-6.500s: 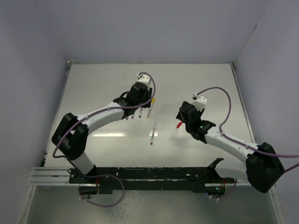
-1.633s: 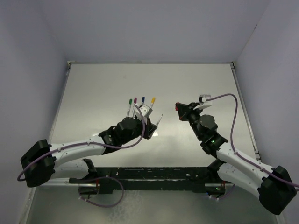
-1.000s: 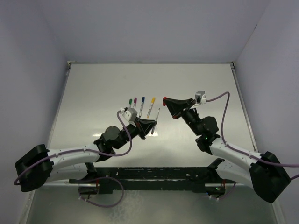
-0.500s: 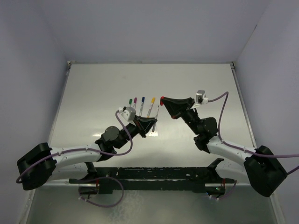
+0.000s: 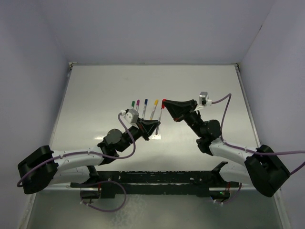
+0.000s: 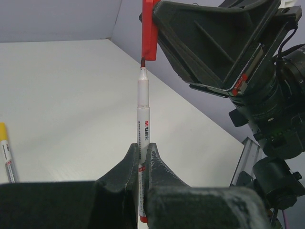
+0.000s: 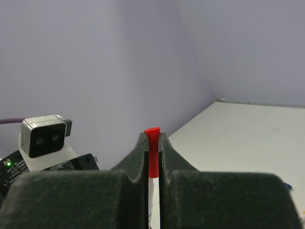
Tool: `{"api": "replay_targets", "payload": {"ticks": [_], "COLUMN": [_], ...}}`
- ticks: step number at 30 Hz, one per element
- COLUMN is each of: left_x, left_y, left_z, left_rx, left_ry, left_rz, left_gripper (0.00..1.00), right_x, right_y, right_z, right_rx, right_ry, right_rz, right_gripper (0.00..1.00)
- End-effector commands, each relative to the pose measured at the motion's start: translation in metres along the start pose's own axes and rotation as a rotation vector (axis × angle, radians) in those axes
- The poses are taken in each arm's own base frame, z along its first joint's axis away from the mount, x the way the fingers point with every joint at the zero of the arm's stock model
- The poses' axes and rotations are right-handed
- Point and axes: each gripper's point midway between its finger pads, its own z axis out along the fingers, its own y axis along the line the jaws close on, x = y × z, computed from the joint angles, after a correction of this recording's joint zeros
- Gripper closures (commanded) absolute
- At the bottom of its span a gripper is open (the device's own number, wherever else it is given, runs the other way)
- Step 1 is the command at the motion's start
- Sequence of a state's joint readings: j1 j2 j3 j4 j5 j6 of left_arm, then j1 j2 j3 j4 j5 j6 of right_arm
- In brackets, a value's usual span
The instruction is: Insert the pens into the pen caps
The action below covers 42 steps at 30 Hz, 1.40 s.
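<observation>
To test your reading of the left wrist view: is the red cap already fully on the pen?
No, the dark tip of the pen is visible just below the red cap.

bright even light, tabletop glare, sharp

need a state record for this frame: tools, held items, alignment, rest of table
left tool: shut on pen, pen upright
right tool: shut on red cap, above the pen
alignment: pen tip at the cap's mouth, not yet seated
table: four other pens in a row, with green, purple, blue and yellow ends
</observation>
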<state>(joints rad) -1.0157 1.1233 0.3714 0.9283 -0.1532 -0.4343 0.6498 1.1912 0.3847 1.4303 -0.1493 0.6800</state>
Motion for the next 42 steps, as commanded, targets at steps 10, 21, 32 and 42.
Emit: {"api": "replay_targets", "payload": {"ticks": [10, 21, 32, 42], "left_x": [-0.019, -0.026, -0.024, -0.02], "left_y": [-0.008, -0.01, -0.01, -0.01], "left_z": [0.004, 0.002, 0.002, 0.0], "left_rx": [0.025, 0.03, 0.037, 0.037], "left_ry": [-0.07, -0.092, -0.087, -0.075], "left_rz": [-0.01, -0.006, -0.006, -0.008], "left_gripper": [1.0, 1.0, 1.0, 1.0], "right_x": [-0.025, -0.018, -0.016, -0.018], "right_y": [0.024, 0.021, 0.019, 0.017], "right_z": [0.009, 0.009, 0.012, 0.017], "right_rx": [-0.087, -0.082, -0.078, -0.077], "right_ry": [-0.084, -0.072, -0.068, -0.071], "right_rz": [0.006, 0.02, 0.014, -0.027], "right_gripper": [1.0, 1.0, 1.0, 1.0]}}
